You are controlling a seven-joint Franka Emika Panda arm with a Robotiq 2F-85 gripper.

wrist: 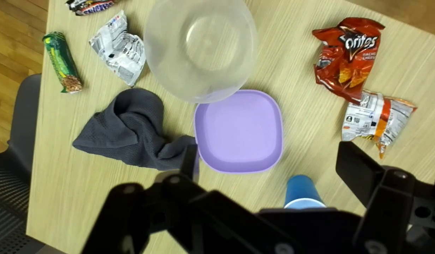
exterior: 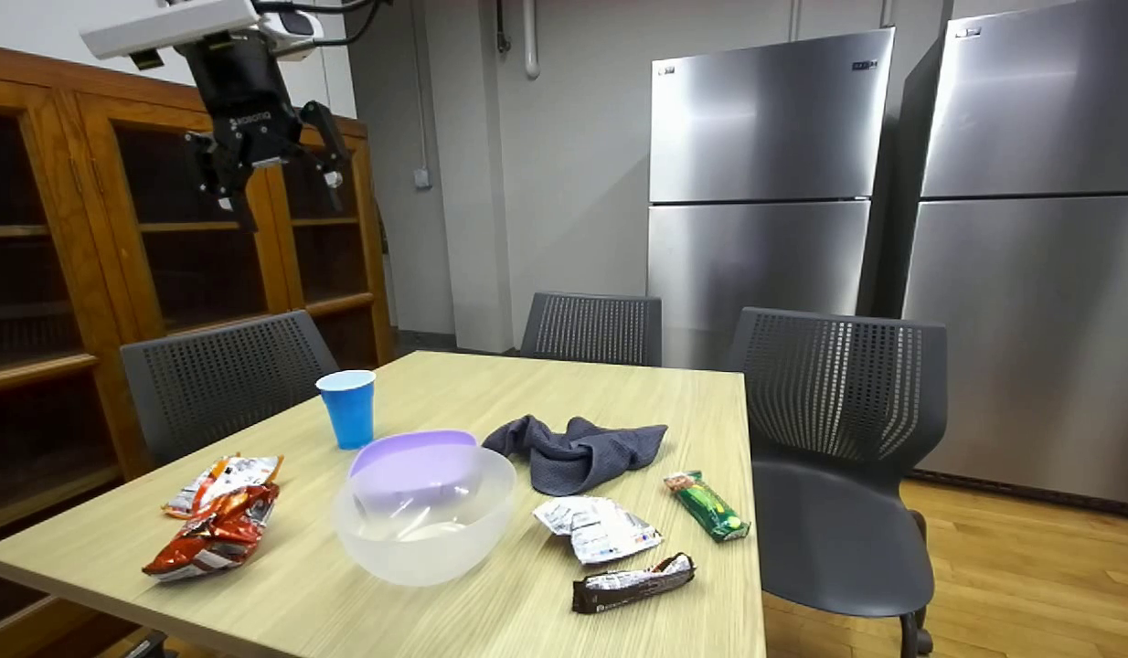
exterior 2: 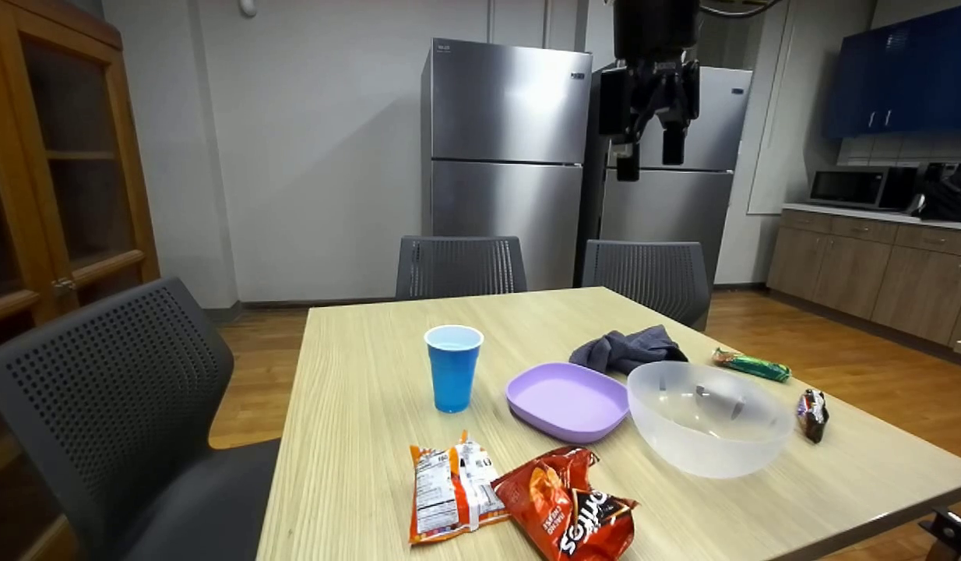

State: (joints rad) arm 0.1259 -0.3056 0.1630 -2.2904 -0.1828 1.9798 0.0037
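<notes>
The table holds bowl, plate and cup.

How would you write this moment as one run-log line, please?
End effector: open, holding nothing; position: raised above table; blue cup: upright; dark cloth: crumpled

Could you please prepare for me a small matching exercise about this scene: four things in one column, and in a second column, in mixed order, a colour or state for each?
Things
1. cup
2. plate
3. cloth
4. end effector

Colours and states
A. purple all over
B. jaws apart, holding nothing
C. blue outside, with a white rim
D. dark grey and crumpled

Right pairs: 1-C, 2-A, 3-D, 4-B
</notes>
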